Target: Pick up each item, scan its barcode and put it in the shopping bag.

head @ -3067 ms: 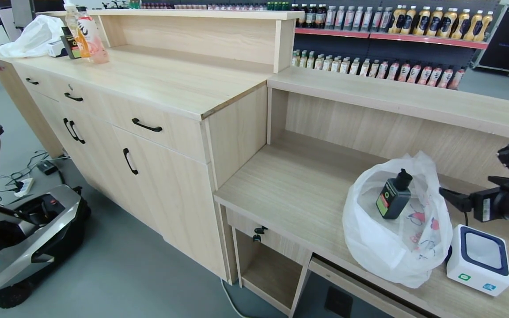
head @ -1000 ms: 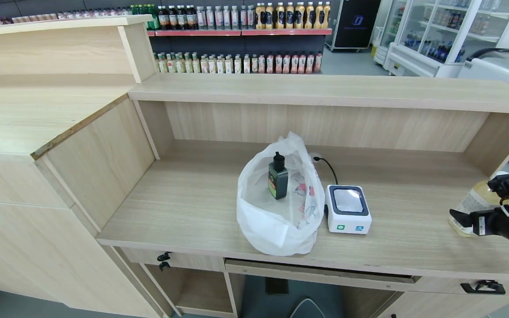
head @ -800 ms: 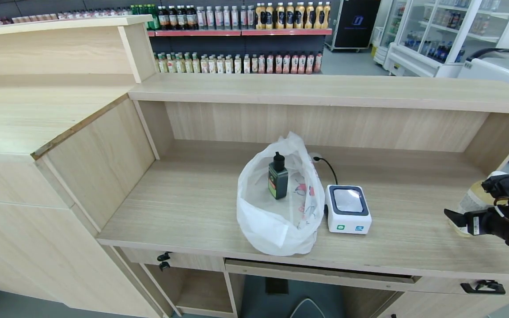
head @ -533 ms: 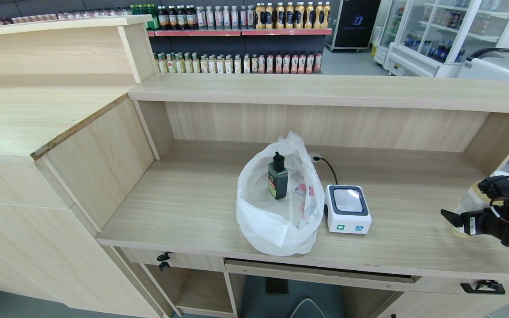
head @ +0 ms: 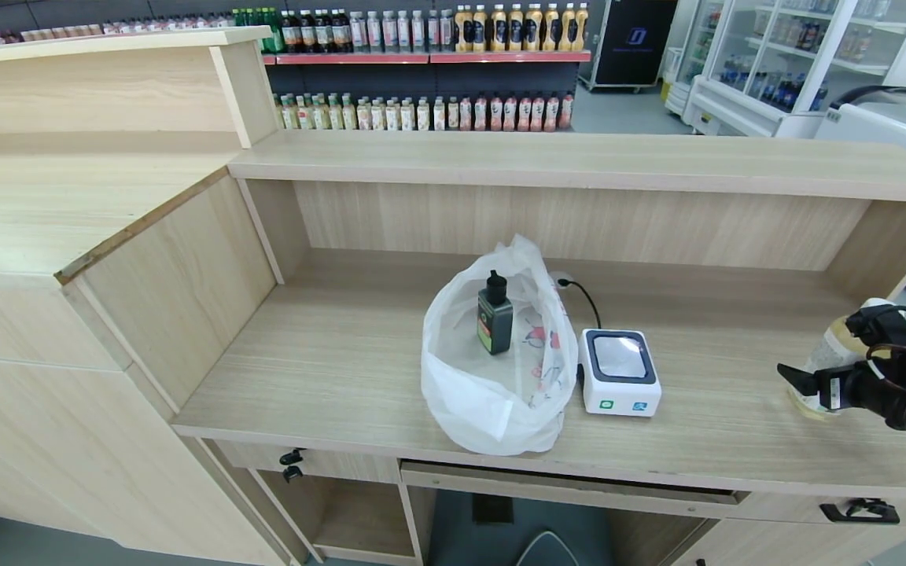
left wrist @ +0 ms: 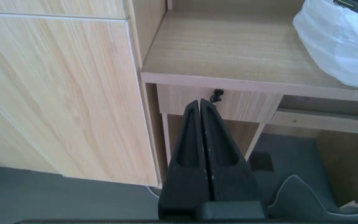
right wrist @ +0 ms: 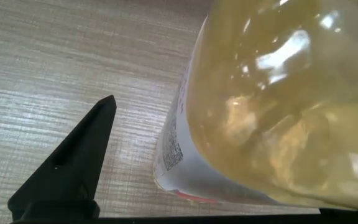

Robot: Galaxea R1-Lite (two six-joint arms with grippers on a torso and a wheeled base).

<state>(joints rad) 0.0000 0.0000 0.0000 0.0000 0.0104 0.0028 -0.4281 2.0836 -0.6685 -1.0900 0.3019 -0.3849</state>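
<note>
The counter [head: 327, 369] is open left of the bag [head: 484, 409], and between the scanner [head: 620, 369] and the yellow bottle [head: 813, 402] at the open right gripper [head: 834, 355]. Bag and scanner stand just beside each other mid-counter. A back wall [head: 579, 224] closes the far side, and side panels close both ends.

Pale wood grain is shown across the worktop [head: 327, 369].
A white bag [head: 476, 401] printed in red, a dark green bottle [head: 494, 324] capped in black, a white scanner [head: 620, 393] framed in dark blue and a yellow bottle [head: 832, 352] are seen.
</note>
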